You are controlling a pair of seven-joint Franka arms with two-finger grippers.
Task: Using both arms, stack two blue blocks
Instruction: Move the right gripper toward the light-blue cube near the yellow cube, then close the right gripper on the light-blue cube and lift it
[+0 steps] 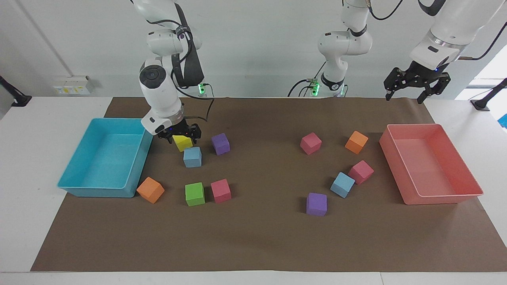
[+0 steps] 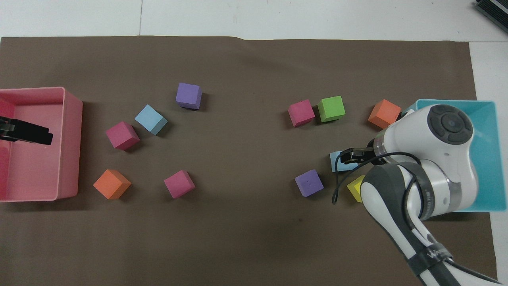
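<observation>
The right gripper (image 1: 179,136), released, hangs over a blue block, next to the yellow cube (image 1: 183,143). The left gripper (image 1: 416,85) waits released over the worktop (image 1: 253,245).

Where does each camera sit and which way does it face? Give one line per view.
Facing view: high across the table, facing the robots; both arms show, right gripper low among cubes, left gripper raised.
Overhead view: high above the robots' end, looking steeply down and forward; right arm's wrist and left gripper's tip show.
Shared: two blue blocks, cyan tray, pink tray, half a turn apart.
</observation>
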